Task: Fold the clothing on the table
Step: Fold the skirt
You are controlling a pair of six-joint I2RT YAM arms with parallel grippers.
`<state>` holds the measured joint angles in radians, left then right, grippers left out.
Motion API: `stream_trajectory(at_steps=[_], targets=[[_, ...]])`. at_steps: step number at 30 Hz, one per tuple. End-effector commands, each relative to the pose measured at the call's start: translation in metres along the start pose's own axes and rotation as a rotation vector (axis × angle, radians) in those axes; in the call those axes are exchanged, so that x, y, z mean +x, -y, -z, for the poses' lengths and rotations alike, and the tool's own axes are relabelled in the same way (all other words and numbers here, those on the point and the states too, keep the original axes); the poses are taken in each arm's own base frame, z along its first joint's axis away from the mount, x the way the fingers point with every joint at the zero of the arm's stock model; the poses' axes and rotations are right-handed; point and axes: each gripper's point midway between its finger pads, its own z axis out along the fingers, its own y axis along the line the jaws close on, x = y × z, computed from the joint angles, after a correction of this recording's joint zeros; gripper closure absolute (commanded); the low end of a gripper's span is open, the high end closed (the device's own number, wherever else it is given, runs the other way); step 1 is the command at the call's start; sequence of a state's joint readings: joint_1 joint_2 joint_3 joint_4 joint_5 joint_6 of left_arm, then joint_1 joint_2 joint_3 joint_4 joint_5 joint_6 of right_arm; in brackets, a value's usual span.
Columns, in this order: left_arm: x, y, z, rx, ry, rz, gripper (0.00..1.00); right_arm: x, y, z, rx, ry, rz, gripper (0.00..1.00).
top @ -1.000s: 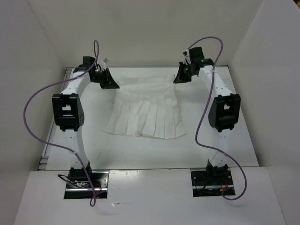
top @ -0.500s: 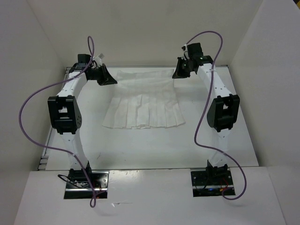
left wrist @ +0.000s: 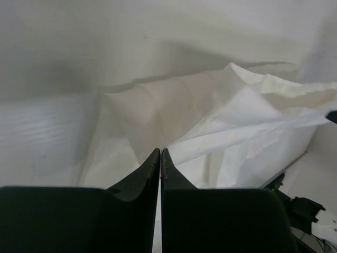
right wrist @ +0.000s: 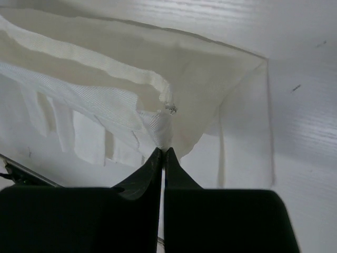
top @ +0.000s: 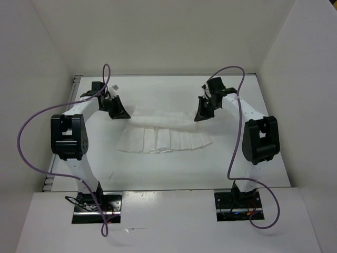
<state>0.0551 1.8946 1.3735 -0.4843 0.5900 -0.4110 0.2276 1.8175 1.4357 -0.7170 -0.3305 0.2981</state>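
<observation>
Wht arms (top: pixel 81 166), blk joints (top: pixel 67 138), purple cables (top: pixel 19 142)

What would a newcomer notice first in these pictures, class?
The white pleated clothing lies in the middle of the table, its far edge raised off the surface. The black left tool and right tool each pinch a far corner of it, jaws nearly closed.

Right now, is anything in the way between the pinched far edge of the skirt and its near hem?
Nothing visible. The left gripper and right gripper each pinch a far corner of the clothing; toward the near hem lie only its own pleats on the table.
</observation>
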Motion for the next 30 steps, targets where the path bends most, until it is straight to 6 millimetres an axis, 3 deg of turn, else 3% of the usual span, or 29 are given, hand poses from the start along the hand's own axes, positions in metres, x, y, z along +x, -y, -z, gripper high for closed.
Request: stream_trajectory(at_steps=[1,7,9,14,16,19,21,24,28,29,30], targets=[[-0.008,-0.028,0.011,-0.156,0.067,-0.003,0.93,0.003,0.007,0.022,0.051,0.068,0.025,1.00],[0.029,-0.048,-0.003,-0.218,-0.026,0.038,0.92,0.046,0.014,0.006,0.091,-0.036,0.012,1.00],[0.046,-0.040,-0.004,-0.215,-0.056,0.023,0.92,0.049,0.017,0.004,0.108,-0.050,-0.002,0.98],[0.092,-0.024,0.003,-0.208,-0.113,0.006,0.92,0.071,0.021,0.002,0.158,-0.121,-0.004,0.73],[0.099,-0.014,0.009,-0.196,-0.100,0.005,0.92,0.071,0.022,0.008,0.181,-0.112,-0.017,0.67],[0.109,-0.004,0.016,-0.194,-0.097,-0.004,0.92,0.054,0.004,0.035,0.152,-0.011,-0.017,0.66],[0.105,-0.002,0.025,-0.213,-0.071,-0.015,0.92,0.041,-0.007,0.059,0.138,0.052,-0.003,0.65],[0.094,0.003,0.033,-0.236,-0.040,-0.026,0.91,0.031,-0.017,0.075,0.126,0.080,0.004,0.66],[0.061,0.021,0.040,-0.221,0.020,-0.077,0.89,0.022,-0.020,0.072,0.120,0.093,-0.002,0.67],[0.044,0.032,0.043,-0.206,0.054,-0.095,0.89,0.019,-0.020,0.068,0.118,0.098,-0.001,0.67],[0.038,0.031,0.037,-0.208,0.050,-0.092,0.88,0.009,-0.022,0.067,0.113,0.130,0.006,0.66]])
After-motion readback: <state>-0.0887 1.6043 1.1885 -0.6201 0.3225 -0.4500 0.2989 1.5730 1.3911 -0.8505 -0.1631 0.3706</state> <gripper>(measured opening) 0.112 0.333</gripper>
